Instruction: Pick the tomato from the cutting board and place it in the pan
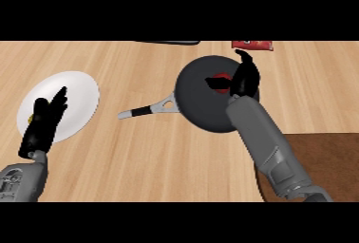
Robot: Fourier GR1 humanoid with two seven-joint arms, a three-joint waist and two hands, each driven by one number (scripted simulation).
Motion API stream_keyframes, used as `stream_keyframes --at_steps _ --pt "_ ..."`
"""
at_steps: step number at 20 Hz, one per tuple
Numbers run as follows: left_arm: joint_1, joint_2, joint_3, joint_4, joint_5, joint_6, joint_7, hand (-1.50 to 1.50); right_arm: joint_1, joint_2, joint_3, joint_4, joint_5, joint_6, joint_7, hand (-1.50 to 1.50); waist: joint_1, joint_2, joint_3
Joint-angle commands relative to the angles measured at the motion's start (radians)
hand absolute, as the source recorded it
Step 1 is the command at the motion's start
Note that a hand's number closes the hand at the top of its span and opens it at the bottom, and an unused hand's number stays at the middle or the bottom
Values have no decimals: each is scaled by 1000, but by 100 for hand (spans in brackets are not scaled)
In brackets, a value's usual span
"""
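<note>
The wooden counter [161,156] takes up pretty much the whole head view, light grain running up and down the picture. Next biggest is the dark brown cutting board [329,152] poking in at the lower right corner, partly hidden under the right forearm.

Then there's the pan [200,102], dark grey and round, sitting right of center. Its handle [144,111] sticks out to the left with a black grip section and a silver tip, pointing toward the plate. The white plate [77,95] sits over on the left side, well apart from the pan.

The right hand [242,80] is over the pan with its fingers curled around the tomato [223,77]. You only see a small sliver of red between the thumb and fingers, the rest is hidden by the hand. So the tomato is in the hand, above the inside of the pan; I can't tell if it's touching the pan's bottom.

The left hand [43,121] is over the plate's left part, fingers straight and pointing up, holding nothing.

Up at the top edge there's a small red thing [252,45] just beyond the pan, and a dark shape [172,42] cut off by the frame. Can't tell what either is.
</note>
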Motion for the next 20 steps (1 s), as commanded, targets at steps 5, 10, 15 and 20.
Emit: stream_keyframes --at_steps 5,10,15,20 --pt "-18 -8 -16 19 -20 5 5 0 -37 0 -66 15 -150 -184 -243 -150 -2 1 0" --pt "14 47 48 22 23 -33 -17 0 -39 0 -119 19 -241 -261 -333 -150 -27 -13 -2" --pt "72 -4 24 -25 -2 13 -7 0 45 0 -134 -35 -294 -294 -393 -150 -72 -31 -2" --pt "130 40 86 -25 25 -5 -22 0 216 0 -40 -263 -316 -291 -338 -150 -114 -49 -4"
